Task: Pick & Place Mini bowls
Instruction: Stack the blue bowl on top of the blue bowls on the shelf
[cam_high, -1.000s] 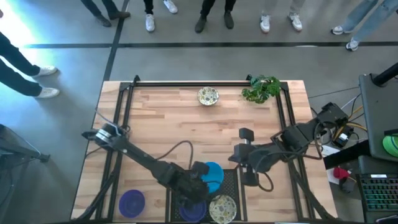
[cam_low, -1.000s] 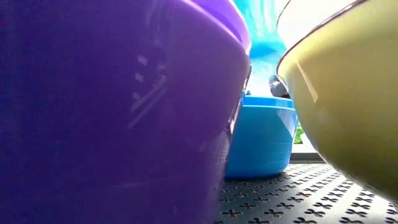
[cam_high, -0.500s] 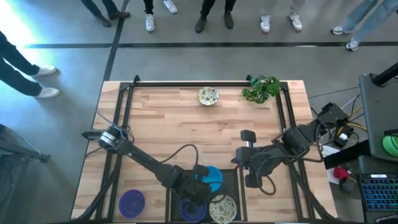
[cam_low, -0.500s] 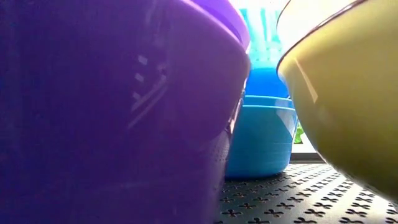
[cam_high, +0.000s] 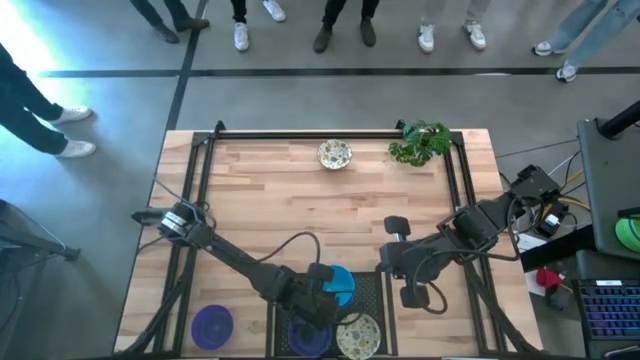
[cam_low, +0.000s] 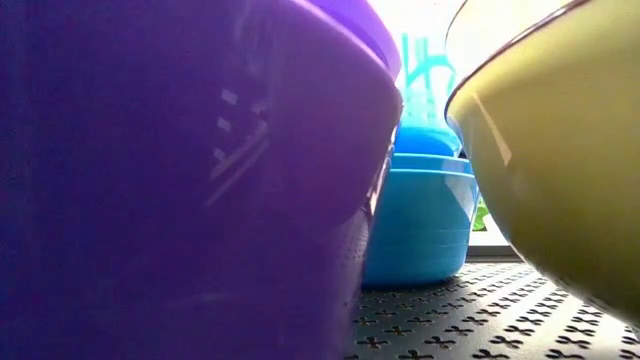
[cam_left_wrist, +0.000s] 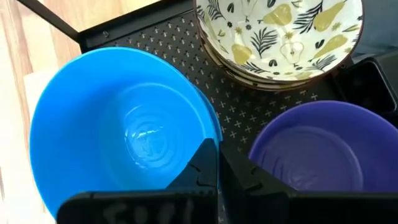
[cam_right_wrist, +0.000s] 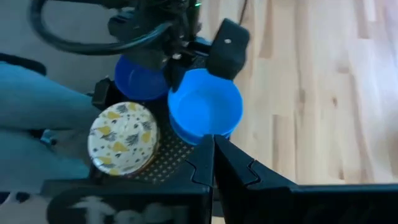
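Bright blue mini bowl (cam_high: 341, 284): in the black mesh tray (cam_high: 372, 290) at the near edge of the table, at the tray's far part; in the low view it appears to sit in a second blue bowl (cam_low: 418, 225) below it. Its rim lies between the fingers of the left gripper (cam_high: 322, 280); the left wrist view shows one dark finger (cam_left_wrist: 202, 167) pressed against the inside wall of the bowl, so the jaws are closed on the rim.

Purple mini bowl, in tray (cam_high: 308, 338): near-left part of the tray, just beside the blue bowl.

Cream leaf-patterned mini bowls, stacked (cam_high: 358, 335): near-right part of the tray, just beside the purple one; the left wrist view shows several rims nested.

Purple mini bowl, loose (cam_high: 212, 324): on the wooden table (cam_high: 280, 200) left of the tray, near the near edge.

Cream patterned mini bowl, loose (cam_high: 335, 154): at the far edge of the table, mid-width, well apart from the tray.

Leafy green plant (cam_high: 420, 143): far-right corner of the table.

Right gripper (cam_high: 404, 262): just right of the tray, above the table, holding nothing; its jaws are shut.

Several persons' legs and shoes (cam_high: 345, 30): on the floor beyond the far edge.
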